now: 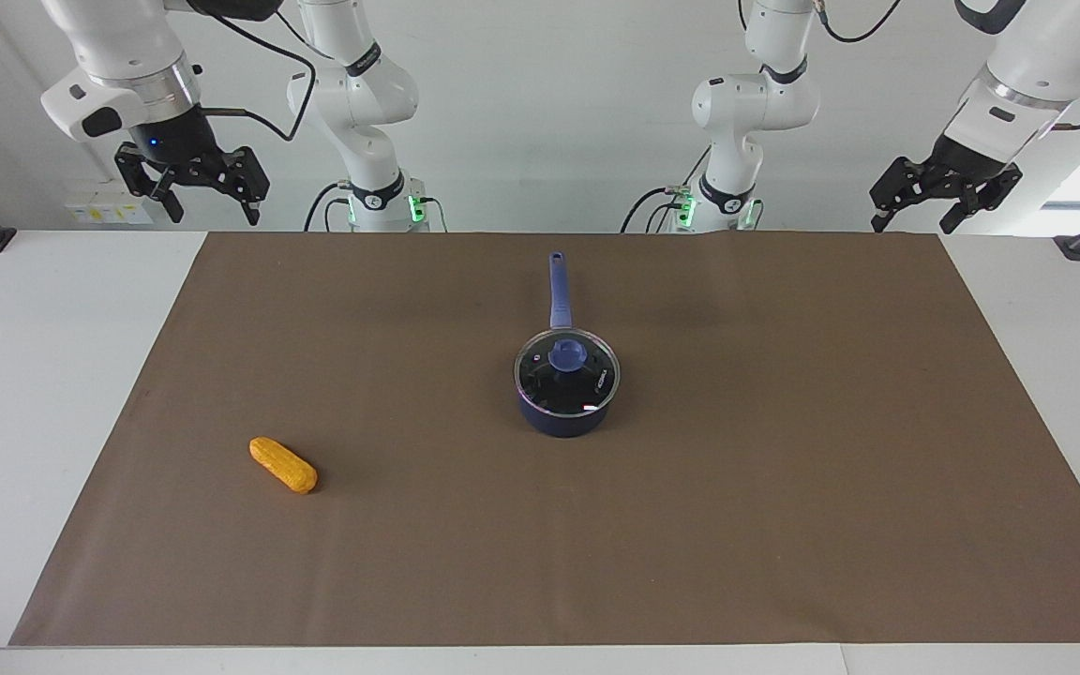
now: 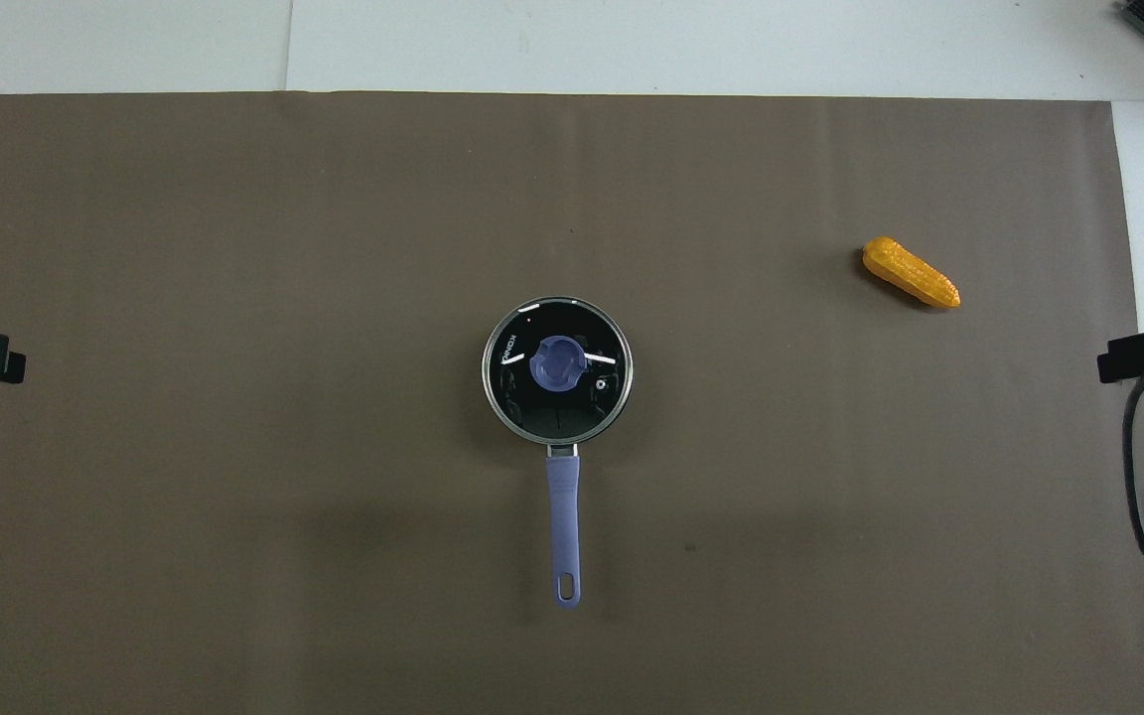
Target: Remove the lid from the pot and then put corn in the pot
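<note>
Lid [image 1: 566, 372] covers pot [image 1: 566, 417]; corn [image 1: 283, 465] lies apart.

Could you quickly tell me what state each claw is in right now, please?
Left claw: open, holding nothing, raised at its own end of the table.
Right claw: open, holding nothing, raised at its own end.
</note>
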### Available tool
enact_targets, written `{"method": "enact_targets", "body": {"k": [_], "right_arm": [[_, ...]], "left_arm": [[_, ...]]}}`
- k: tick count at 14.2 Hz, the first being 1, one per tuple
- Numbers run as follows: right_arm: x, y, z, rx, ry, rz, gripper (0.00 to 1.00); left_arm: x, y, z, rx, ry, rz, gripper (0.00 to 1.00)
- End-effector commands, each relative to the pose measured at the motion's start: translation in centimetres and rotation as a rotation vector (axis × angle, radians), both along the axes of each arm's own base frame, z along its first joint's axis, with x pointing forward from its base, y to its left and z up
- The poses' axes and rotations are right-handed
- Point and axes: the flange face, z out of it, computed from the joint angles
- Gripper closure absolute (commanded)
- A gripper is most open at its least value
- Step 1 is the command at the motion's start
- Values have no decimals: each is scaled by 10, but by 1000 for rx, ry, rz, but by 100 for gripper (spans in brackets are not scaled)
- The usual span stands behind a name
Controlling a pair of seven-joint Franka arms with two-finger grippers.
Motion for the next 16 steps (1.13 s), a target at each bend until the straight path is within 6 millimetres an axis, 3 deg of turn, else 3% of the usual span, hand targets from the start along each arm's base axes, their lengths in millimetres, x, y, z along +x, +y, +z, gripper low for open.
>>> {"method": "enact_targets", "body": {"k": [1,16], "right_arm": [[4,1,2,40,-12,15,0],[0,3,3,42,-2,24,0]], "left_arm": [[-6,-1,3,15,2,-21,0],[-6,-5,-3,15,8,-28,0]]}}
